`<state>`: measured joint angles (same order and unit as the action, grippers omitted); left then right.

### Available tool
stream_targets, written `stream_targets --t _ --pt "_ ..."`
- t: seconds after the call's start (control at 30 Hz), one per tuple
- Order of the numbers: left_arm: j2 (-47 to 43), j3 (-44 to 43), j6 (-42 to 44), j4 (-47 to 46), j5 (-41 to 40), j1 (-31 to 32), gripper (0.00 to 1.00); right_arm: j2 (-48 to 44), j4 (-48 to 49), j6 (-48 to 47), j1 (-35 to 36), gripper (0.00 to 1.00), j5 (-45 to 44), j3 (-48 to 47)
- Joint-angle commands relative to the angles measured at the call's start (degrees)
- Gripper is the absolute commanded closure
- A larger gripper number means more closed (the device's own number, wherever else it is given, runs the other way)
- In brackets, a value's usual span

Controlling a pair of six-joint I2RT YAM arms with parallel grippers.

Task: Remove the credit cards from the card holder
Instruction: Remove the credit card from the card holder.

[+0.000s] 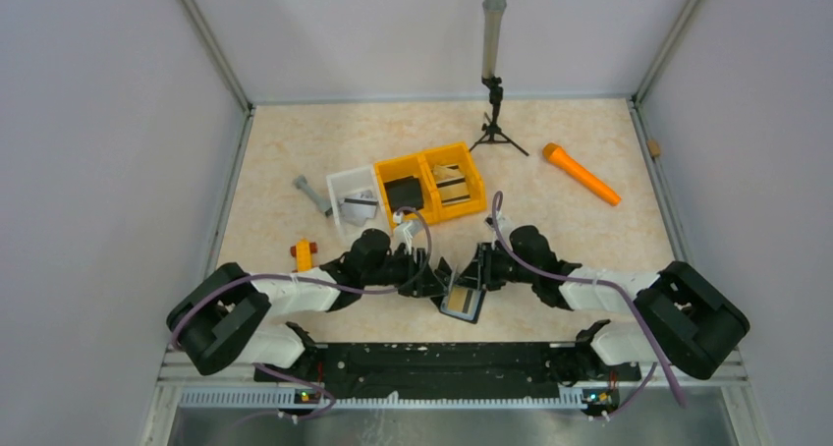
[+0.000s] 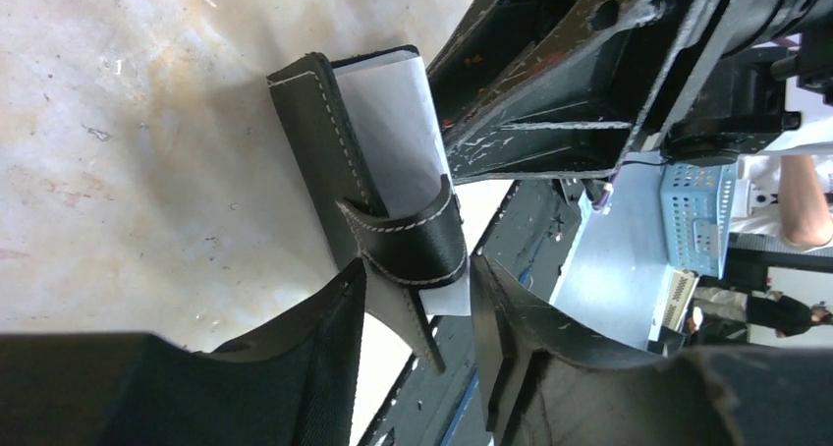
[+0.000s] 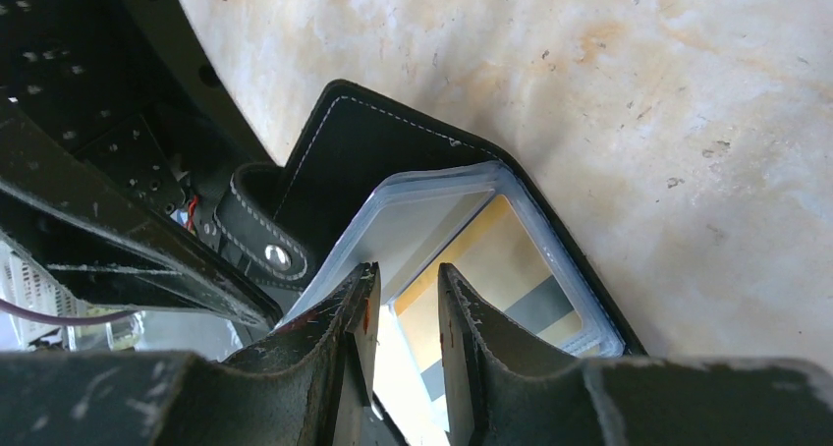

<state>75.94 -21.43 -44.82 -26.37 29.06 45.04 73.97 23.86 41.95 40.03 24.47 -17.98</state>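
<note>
Card holder [image 1: 462, 300] held tilted near desk [image 1: 589, 240] front, right hand [image 3: 409, 271] gripping its clear sleeves, striped card [image 3: 503, 269] inside, left hand [image 2: 417, 269] flanking strap [image 2: 413, 232], grip unclear

you're looking at a black card holder [image 1: 462, 299] edged in pale stitching; its strap [image 2: 417, 245] is black too, white-stitched, with a silver stud [image 3: 277, 257]. its sleeves [image 3: 422, 215] are pale grey-blue, and the card [image 3: 501, 269] behind them shows tan with a grey stripe. the table [image 1: 589, 240] is cream, marbled with beige. at 12 o'clock from the holder in your top view, the yellow bins [image 1: 429, 176] are orange-yellow; between 10 and 11 o'clock the white bin [image 1: 339, 183] is plain white. between 1 and 2 o'clock the tool [image 1: 582, 174] is bright orange. the left gripper [image 2: 413, 279] and right gripper [image 3: 408, 289] are black, scuffed with pale scratches, and the cable [image 3: 59, 320] is mauve.
</note>
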Motion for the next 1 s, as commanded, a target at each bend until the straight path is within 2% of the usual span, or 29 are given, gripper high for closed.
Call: stream_targets --t 0.0,0.13,0.2,0.3,0.43,0.63,0.7,0.77,0.8,0.97 --pt "1.4 -1.8 0.3 -2.6 1.3 -0.1 0.44 -1.7 1.4 -1.1 0.7 0.70 -0.3 0.0" --pt "1.5 -2.1 0.6 -2.2 1.2 -0.1 0.31 -1.7 1.5 -1.1 0.7 0.70 0.1 -0.3" --pt "1.5 -2.3 0.9 -1.8 1.1 -0.1 0.29 -1.7 1.3 -1.1 0.7 0.70 0.2 -0.5" --pt "1.5 -2.5 1.1 -1.4 1.1 0.0 0.37 -1.7 1.2 -1.2 0.7 0.70 0.3 -0.5" --pt "2.9 -3.6 2.0 0.8 1.0 -0.1 0.34 -1.6 1.4 -1.1 0.8 0.70 0.5 -0.4" --pt "4.0 -4.5 2.6 2.2 1.1 0.0 0.37 -1.6 1.2 -1.1 0.8 0.71 0.5 -0.6" --pt "4.1 -4.6 2.7 2.3 1.1 0.0 0.43 -1.6 1.3 -1.1 0.8 0.71 0.5 -0.5" --pt "3.8 -4.3 2.5 1.8 1.2 0.0 0.55 -1.5 1.4 -1.1 0.8 0.71 0.5 -0.5" --pt "3.7 -4.2 2.3 1.3 1.4 -0.1 0.59 -1.5 1.5 -1.0 0.8 0.71 0.6 -0.6" --pt "3.6 -3.5 1.6 -1.2 2.7 -0.1 0.61 -1.5 1.3 -1.2 0.8 0.71 0.5 -0.4"
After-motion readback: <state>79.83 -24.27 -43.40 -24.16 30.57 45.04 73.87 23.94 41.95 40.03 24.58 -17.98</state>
